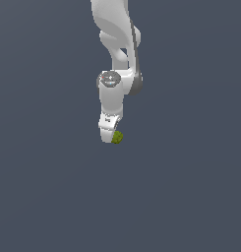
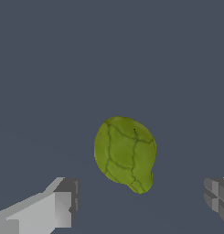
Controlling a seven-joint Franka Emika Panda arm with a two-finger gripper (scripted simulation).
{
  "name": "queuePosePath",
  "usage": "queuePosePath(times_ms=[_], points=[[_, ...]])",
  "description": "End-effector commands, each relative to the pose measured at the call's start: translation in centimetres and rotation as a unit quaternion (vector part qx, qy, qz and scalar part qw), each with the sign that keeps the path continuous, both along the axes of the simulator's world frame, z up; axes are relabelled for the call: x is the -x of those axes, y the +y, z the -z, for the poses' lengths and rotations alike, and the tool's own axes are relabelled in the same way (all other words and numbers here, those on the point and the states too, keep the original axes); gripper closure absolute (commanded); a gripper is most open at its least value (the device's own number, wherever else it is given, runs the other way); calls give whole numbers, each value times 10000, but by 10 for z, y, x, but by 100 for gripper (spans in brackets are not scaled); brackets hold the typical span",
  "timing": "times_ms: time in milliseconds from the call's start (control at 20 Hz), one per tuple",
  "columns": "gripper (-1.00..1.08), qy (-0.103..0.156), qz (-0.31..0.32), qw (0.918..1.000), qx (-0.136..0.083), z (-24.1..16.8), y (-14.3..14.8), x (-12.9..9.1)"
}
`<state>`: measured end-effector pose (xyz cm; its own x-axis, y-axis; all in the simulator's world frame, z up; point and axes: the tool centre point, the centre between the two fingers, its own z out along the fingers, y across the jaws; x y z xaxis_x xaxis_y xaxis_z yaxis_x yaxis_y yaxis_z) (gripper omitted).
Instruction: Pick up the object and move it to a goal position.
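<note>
The object (image 2: 125, 154) is a small lumpy olive-green thing with dark cracked lines, lying on the plain grey surface. In the exterior view the object (image 1: 117, 137) shows just at the lower tip of the white arm's hand. My gripper (image 2: 141, 201) is open, with one finger (image 2: 63, 205) and the other finger (image 2: 218, 196) set wide apart on either side of the object and not touching it. In the exterior view the gripper (image 1: 109, 134) points down right over the object and hides part of it.
The plain dark grey floor (image 1: 191, 197) lies all around. The white arm (image 1: 114, 49) comes down from the top of the exterior view.
</note>
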<state>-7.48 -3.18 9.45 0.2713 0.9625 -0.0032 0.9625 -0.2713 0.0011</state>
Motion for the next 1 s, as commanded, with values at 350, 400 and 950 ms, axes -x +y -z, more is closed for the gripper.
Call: queuePosePath(times_ms=[350, 400, 950], points=[[-92, 1, -331, 9995, -17, 4, 1, 4], [-92, 2, -309, 9995, -16, 3, 1, 4], [-92, 2, -329, 9995, -18, 39, 2, 5]])
